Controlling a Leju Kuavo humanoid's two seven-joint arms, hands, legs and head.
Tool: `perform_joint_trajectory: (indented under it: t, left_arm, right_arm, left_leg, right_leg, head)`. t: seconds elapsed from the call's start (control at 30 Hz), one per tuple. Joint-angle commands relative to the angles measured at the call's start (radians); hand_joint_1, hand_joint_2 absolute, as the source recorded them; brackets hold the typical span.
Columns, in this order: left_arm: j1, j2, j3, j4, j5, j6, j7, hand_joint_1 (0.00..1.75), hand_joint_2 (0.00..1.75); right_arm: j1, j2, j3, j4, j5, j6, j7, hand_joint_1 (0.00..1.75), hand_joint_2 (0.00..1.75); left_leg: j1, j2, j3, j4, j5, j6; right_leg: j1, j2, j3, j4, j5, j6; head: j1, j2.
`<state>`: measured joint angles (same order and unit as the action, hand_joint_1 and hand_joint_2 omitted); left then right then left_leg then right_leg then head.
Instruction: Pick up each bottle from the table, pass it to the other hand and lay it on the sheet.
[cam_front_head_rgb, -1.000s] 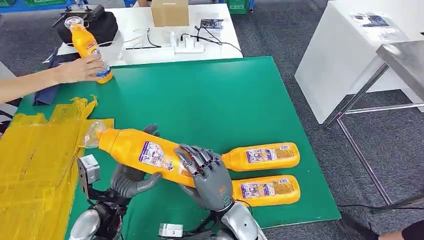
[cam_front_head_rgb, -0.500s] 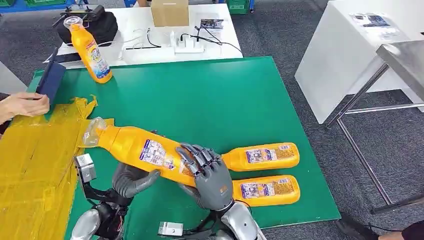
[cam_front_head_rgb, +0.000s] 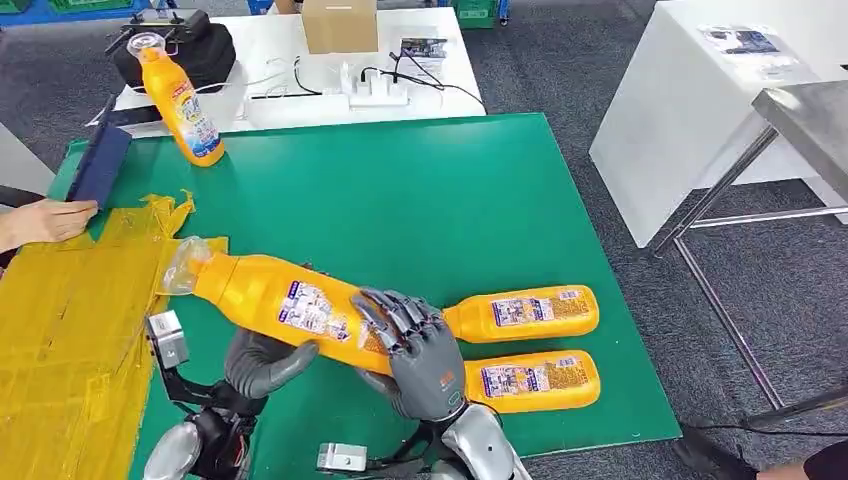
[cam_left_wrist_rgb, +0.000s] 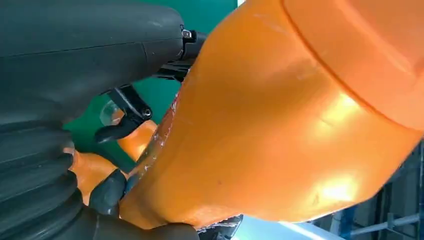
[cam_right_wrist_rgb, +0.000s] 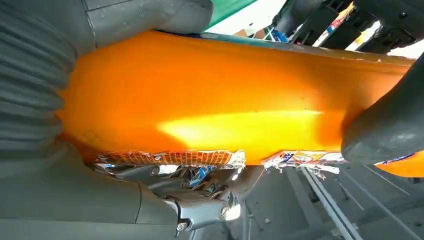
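Held bottle (cam_front_head_rgb: 290, 305): above the near part of the green table (cam_front_head_rgb: 420, 200); long axis runs near-right to far-left, clear cap toward the yellow sheet (cam_front_head_rgb: 70, 310)
Right hand (cam_front_head_rgb: 415, 350): wraps the base end from above
Left hand (cam_front_head_rgb: 262, 362): cups the middle from below; nearer the sheet, which lies to its left
Two laid bottles (cam_front_head_rgb: 520, 312): near right, on the table
Upright bottle (cam_front_head_rgb: 180, 100): far left

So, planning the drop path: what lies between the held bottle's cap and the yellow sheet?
Nothing: in the head view the held bottle's cap already overlaps the yellow sheet edge.
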<state>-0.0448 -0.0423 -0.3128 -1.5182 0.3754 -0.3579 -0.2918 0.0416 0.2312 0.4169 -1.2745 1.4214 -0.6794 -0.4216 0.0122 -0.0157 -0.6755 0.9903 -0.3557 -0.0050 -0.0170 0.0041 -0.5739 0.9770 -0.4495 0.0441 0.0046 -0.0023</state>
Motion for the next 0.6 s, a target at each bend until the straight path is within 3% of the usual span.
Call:
perform_joint_trajectory:
  t: [0.03, 0.07, 0.1, 0.13, 0.33, 0.4, 0.6]
  left_arm:
    - [0.010, -0.014, -0.051, -0.033, -0.017, 0.021, -0.012, 1.75, 1.75]
    - [0.010, -0.014, -0.051, -0.033, -0.017, 0.021, -0.012, 1.75, 1.75]
    - [-0.027, -0.017, -0.042, -0.002, -0.008, 0.026, -0.009, 1.75, 1.75]
    - [-0.064, -0.020, -0.031, 0.030, 0.006, 0.030, -0.003, 1.75, 1.75]
    - [-0.038, -0.017, -0.018, 0.008, 0.012, 0.033, -0.002, 1.75, 1.75]
    - [-0.035, -0.021, -0.007, 0.018, 0.007, 0.053, -0.003, 1.75, 1.75]
    - [-0.037, -0.019, 0.021, 0.025, -0.040, 0.104, -0.015, 1.75, 1.75]
  right_arm:
    - [0.044, -0.009, -0.017, 0.024, -0.039, -0.019, -0.019, 1.50, 1.75]
    - [0.044, -0.009, -0.017, 0.024, -0.039, -0.019, -0.019, 1.06, 1.75]
    - [0.028, 0.008, -0.041, 0.032, -0.052, -0.019, -0.036, 0.16, 1.75]
    - [0.002, 0.020, -0.061, 0.047, -0.061, -0.019, -0.050, 0.03, 1.75]
    - [0.025, 0.056, -0.119, 0.033, -0.103, -0.019, -0.111, 0.00, 1.75]
    - [0.033, 0.072, -0.152, 0.030, -0.118, -0.019, -0.137, 0.00, 1.75]
    - [0.033, 0.095, -0.193, 0.027, -0.157, -0.019, -0.172, 0.00, 1.75]
  left_leg:
    - [0.000, -0.001, 0.005, 0.000, -0.002, 0.001]
    - [0.000, -0.002, 0.003, 0.000, -0.001, 0.000]
    - [0.000, -0.003, 0.006, 0.001, -0.003, 0.001]
    - [0.000, -0.003, 0.003, 0.000, -0.001, 0.000]
    - [0.000, 0.000, 0.004, -0.001, -0.002, 0.001]
    - [0.000, 0.000, 0.007, 0.000, -0.003, 0.001]
    - [0.000, 0.000, 0.006, 0.001, -0.003, 0.001]
  right_leg:
    - [0.001, -0.003, 0.007, -0.001, -0.003, -0.001]
    - [0.001, -0.004, 0.003, -0.001, -0.002, -0.001]
    - [0.001, -0.005, 0.005, -0.001, -0.004, -0.002]
    - [0.001, -0.004, -0.005, -0.001, -0.002, -0.002]
    - [0.000, -0.001, -0.001, -0.001, -0.003, -0.001]
    - [0.001, -0.001, 0.009, -0.002, -0.003, -0.002]
    - [0.001, -0.001, 0.008, 0.000, -0.003, -0.002]
  head:
    - [0.000, 0.000]
    - [0.000, 0.000]
    - [0.000, 0.000]
    - [0.000, 0.000]
    - [0.000, 0.000]
    - [0.000, 0.000]
    - [0.000, 0.000]
